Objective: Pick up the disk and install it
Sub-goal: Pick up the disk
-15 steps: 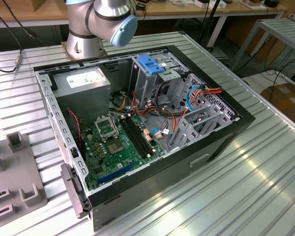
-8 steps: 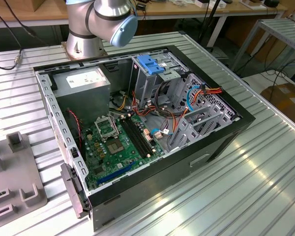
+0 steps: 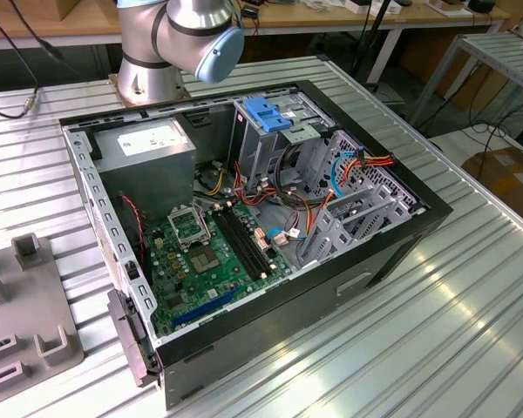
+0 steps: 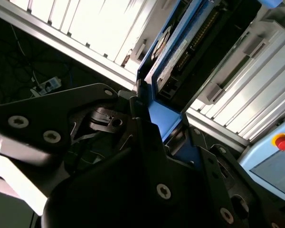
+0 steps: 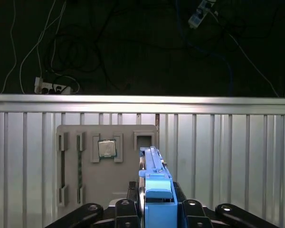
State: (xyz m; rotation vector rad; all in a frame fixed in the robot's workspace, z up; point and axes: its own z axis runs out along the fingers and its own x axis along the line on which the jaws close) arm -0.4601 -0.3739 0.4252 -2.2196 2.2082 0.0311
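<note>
The gripper point(image 5: 157, 211) is closed on the disk point(image 5: 153, 166). In the first wrist view its two black fingers point(image 5: 126, 211) press in from either side. The disk stands on edge between them, with a blue rail point(image 5: 156, 187) along the edge that faces the camera. The second wrist view shows the same hold from the side, with the disk's dark side point(image 4: 173, 57) reaching out past the fingers.

Beyond the disk lies a grey plate point(image 5: 104, 185) with slots and pockets. A processor chip point(image 5: 107, 148) sits in one pocket, close beside the disk's far end as seen. The disk is held clear of the plate. The plate rests near one edge of the slatted metal table point(image 5: 228, 142). Past that edge, a power strip point(image 5: 50, 85) and loose wires lie on the dark floor.

In the exterior view the plate sits at the table's edge on the exterior view's left, apart from the open computer case point(image 3: 366, 287) in the middle of the table. Nearest inside the case is the green motherboard point(image 3: 209, 252). Behind it stands the grey power-supply box point(image 3: 148, 148), and next to that a metal drive cage point(image 3: 261, 144) with a blue handle. Orange, red and blue cables point(image 3: 366, 161) cross the space between the cage and the case wall on the exterior view's right. A tilted grey bracket point(image 3: 349, 222) stands in that space too. The robot arm point(image 3: 183, 35) rises from the table's far edge behind the case. Farther off are a wooden workbench point(image 3: 331, 17) and a cardboard box point(image 3: 510, 174).
</note>
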